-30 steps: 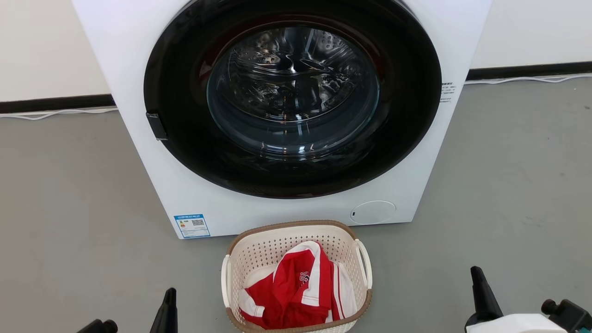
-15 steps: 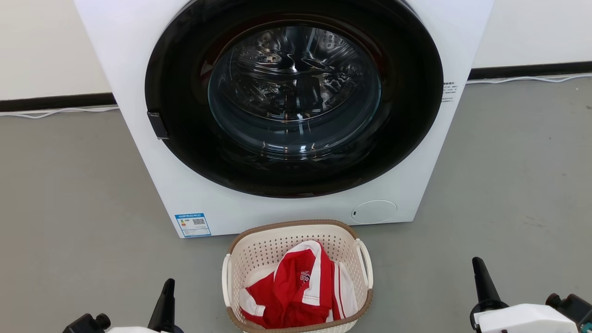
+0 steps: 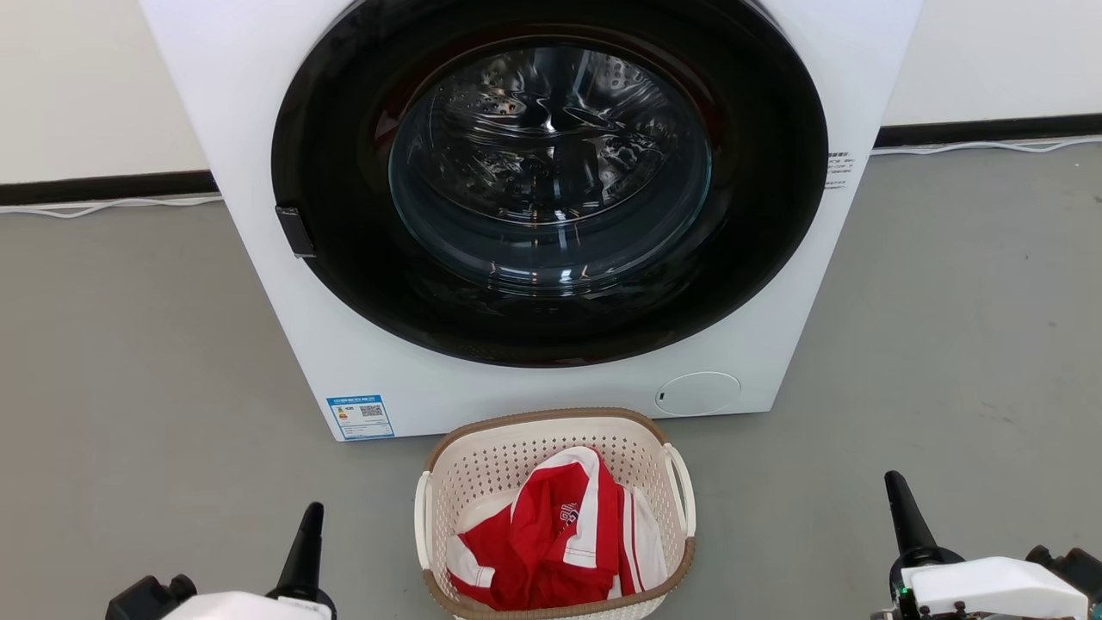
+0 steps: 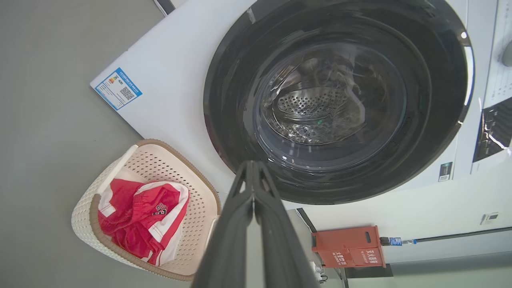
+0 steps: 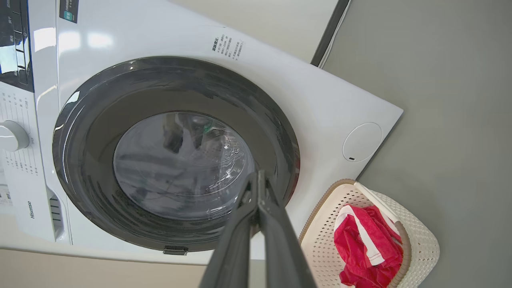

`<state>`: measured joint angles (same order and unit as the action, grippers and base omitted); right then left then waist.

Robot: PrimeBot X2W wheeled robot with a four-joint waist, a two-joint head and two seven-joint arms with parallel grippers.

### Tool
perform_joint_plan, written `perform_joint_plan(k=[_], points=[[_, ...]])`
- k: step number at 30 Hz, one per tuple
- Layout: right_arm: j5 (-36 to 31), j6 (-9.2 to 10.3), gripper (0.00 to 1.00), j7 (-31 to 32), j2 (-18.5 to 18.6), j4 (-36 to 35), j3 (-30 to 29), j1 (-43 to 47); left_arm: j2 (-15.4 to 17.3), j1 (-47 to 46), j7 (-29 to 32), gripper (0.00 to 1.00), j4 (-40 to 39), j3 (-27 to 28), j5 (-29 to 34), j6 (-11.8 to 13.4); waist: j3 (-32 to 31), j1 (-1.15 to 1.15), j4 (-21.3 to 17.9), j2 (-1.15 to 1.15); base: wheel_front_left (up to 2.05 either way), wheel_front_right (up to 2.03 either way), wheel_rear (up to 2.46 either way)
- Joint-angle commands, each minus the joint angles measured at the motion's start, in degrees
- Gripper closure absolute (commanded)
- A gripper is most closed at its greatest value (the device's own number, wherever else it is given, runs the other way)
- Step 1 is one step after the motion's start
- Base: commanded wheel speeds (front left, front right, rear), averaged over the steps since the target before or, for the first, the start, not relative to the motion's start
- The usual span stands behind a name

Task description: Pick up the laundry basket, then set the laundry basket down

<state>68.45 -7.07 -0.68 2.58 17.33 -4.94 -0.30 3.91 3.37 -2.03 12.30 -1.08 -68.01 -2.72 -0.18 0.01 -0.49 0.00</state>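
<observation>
Hovering either side of the laundry basket (image 3: 516,452), we've got our left gripper (image 3: 312,517) and right gripper (image 3: 895,486) both pressed together, empty.

Bright, even indoor light; shadows faint and soft on the smooth grey floor (image 3: 129,344). Round dark glass door (image 3: 551,172) of the white front-loading washer (image 3: 250,95) carries broken highlights and reflections. Right wrist view: pale rectangular glare on the washer's upper panel. Wrist views bow straight edges near the borders. The fingers (image 4: 234,240) of the left hand (image 4: 253,170) look soft close to the lens.
</observation>
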Motion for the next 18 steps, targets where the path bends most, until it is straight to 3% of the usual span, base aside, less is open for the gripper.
perform_joint_plan(k=[1, 18], points=[[1.6, -0.29, 1.00, 0.7, 0.5, -1.8, 0.8, -2.9, 0.6, -3.4, 0.2, 1.00, -1.2, 1.6, -1.6, -0.9, 0.0, 0.00, 0.0, 0.00, 0.00, 0.00, 0.00], [11.7, -0.35, 1.00, 3.5, 0.5, -2.5, -0.2, -4.3, 0.7, -6.1, 3.1, 1.00, 0.1, 3.2, -12.7, -2.6, 0.2, 0.00, 0.2, 0.00, 0.00, 0.00, 0.00]])
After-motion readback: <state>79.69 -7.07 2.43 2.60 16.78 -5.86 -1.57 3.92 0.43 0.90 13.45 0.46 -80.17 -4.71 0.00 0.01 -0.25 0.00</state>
